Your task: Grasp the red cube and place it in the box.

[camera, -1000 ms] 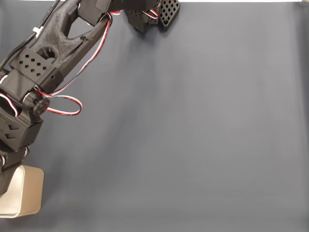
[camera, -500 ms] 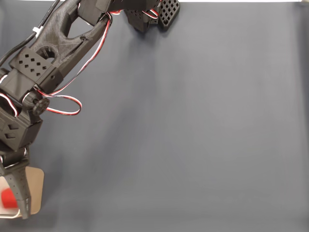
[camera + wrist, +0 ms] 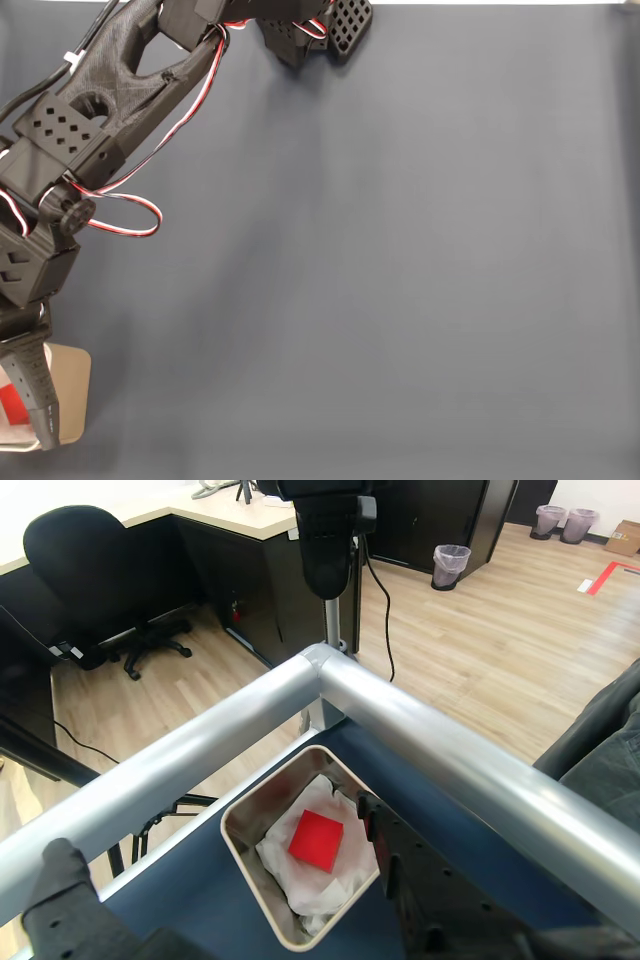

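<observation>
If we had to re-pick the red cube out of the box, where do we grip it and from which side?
Come from straight above. The red cube lies on crumpled white lining inside the box, whose walls block any side approach. Its top face shows like a diamond in the wrist view, so I'd turn the fingers to close on two opposite flat side faces rather than the corners. The gripper is open now.

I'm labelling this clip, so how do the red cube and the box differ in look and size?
The red cube is bright red and solid; the box is beige, thin-walled and open-topped. The red cube is much smaller and lies inside the box on crumpled white lining. The red cube has sharp corners; the box's are rounded. Both rest free of the open gripper.
</observation>
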Action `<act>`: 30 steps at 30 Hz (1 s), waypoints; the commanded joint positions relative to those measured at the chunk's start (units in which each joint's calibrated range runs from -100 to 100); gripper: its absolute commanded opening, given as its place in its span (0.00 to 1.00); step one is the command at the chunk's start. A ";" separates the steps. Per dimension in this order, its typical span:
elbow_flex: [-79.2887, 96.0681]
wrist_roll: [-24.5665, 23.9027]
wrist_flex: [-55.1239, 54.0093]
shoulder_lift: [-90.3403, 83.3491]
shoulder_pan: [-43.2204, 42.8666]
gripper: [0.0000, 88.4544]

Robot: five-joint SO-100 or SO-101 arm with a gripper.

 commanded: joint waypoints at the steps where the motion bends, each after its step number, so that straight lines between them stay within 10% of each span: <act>1: -1.33 -0.68 -1.80 -3.94 0.63 0.65; 22: 0.68 -1.03 -2.29 -5.50 0.92 0.62; 25: 1.87 -0.93 -2.37 -6.28 0.99 0.54; 30: 10.26 -0.10 -6.72 -10.87 0.49 0.12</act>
